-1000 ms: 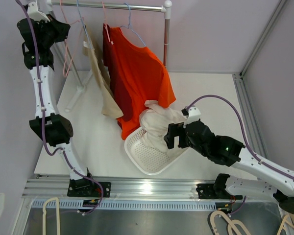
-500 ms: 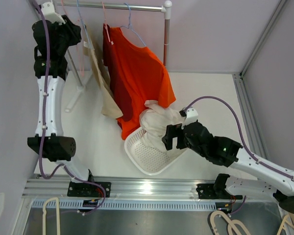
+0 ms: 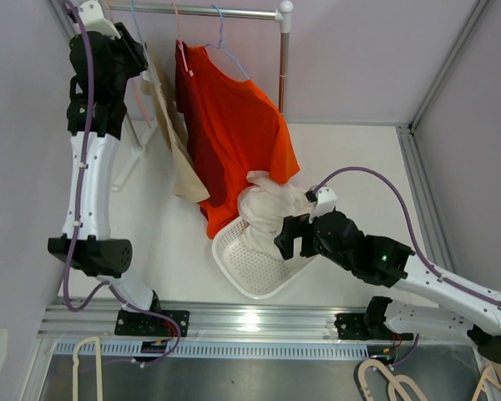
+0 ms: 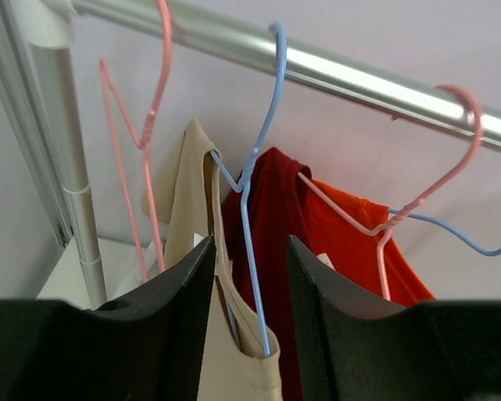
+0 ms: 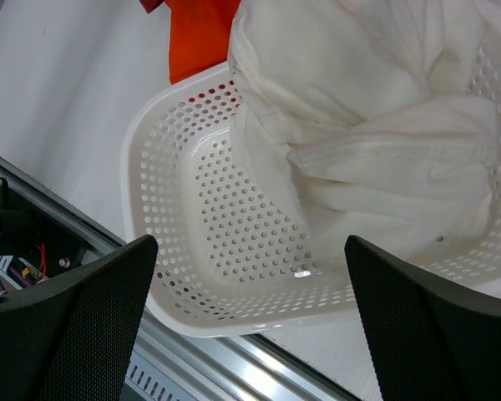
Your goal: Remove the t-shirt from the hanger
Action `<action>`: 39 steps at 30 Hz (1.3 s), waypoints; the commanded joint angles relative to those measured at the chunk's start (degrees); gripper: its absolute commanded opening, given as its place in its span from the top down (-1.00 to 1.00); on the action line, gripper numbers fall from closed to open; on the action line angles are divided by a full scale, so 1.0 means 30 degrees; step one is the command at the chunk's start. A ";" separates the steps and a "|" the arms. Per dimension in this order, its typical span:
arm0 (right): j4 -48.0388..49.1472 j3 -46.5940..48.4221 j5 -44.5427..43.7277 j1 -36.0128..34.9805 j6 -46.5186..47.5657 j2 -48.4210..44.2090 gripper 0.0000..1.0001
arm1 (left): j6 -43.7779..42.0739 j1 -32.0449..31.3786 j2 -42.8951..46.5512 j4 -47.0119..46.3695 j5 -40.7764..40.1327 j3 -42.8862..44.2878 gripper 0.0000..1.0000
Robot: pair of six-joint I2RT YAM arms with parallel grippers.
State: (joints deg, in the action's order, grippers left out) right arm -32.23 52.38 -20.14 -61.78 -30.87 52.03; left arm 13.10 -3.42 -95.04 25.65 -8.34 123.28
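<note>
While the beige t-shirt [image 4: 188, 192] hung on its blue hanger [image 4: 259, 150] from the rail [image 4: 359, 79], beside a red shirt [image 4: 271, 209] and an orange shirt [image 4: 351, 242], the left gripper [image 4: 249, 334] stood spread, collar and wire between its jaws. Step, as judged: reaching in. The next move called for pinching cloth, not wire. Basket [image 5: 192, 251]: one white cloth [image 5: 367, 125]. Right gripper [image 5: 246, 251]: above it, spread, empty.

left wrist: beige garment [image 4: 186, 188] lower half behind fingers [image 4: 150, 334] | right wrist: basket [image 5: 225, 251] right side under white cloth [image 5: 376, 100] (cloth cropped at top edge)
</note>
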 commanded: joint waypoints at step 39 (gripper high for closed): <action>0.1601 -0.1025 -0.0259 -0.0120 0.0535 -0.1025 -0.99 | -0.3546 -0.2960 -0.2013 -0.0112 -0.2080 0.4258 0.99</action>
State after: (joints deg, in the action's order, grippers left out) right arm -31.33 49.52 -20.51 -61.82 -30.74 48.99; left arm 7.77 -9.96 -107.70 31.81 -12.36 133.67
